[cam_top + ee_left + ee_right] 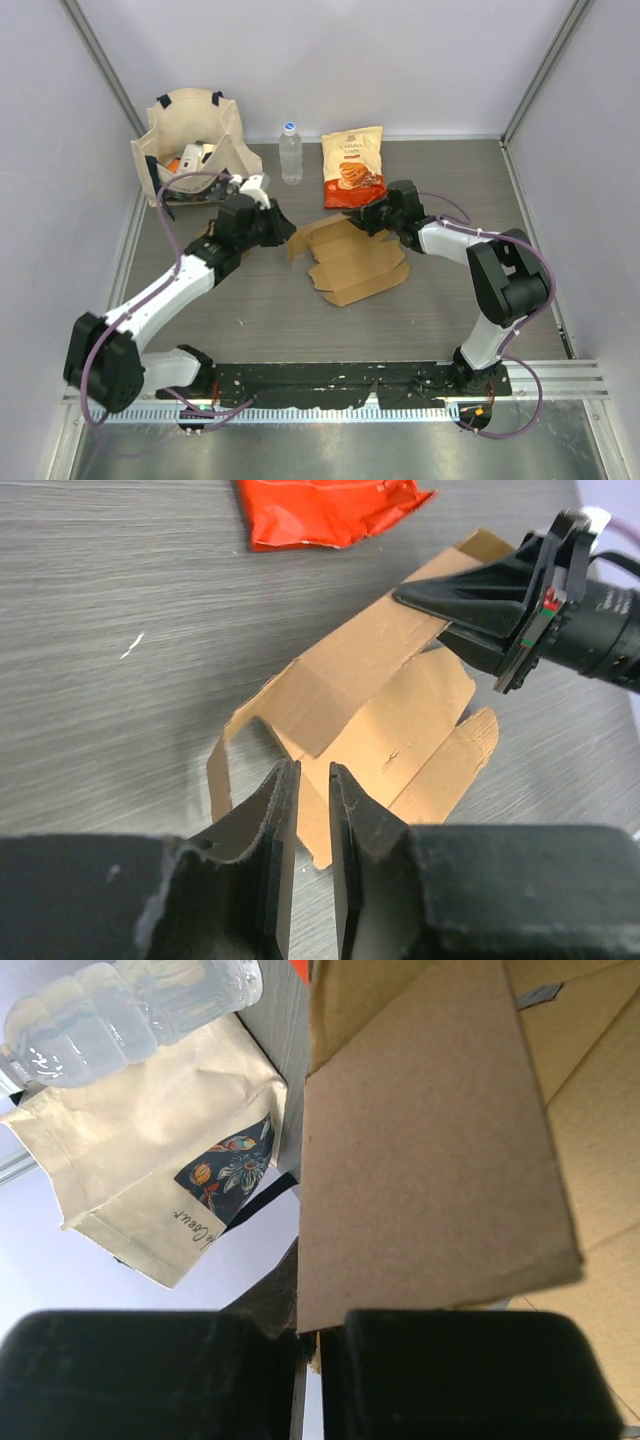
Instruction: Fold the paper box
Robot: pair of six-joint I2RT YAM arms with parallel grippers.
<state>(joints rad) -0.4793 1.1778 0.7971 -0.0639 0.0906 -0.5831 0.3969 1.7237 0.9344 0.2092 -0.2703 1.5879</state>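
Right jaws pinch a smooth brown flap of the paper box (360,265); left jaws, cannot tell.

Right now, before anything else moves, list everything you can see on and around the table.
cardboard box: one, brown, unfolded and mostly flat, centre of the table between the arms.
snack bag: one, orange, far centre, behind the box.
water bottle: one, clear with a blue cap, upright, left of the snack bag.
tote bag: one, cream, far left corner, with odds and ends inside.
table: one, grey wood grain.
left arm: one, black and white; jaws nearly closed at the box's left flap, grip unclear.
right arm: one, black and white; jaws shut on the box's far flap.
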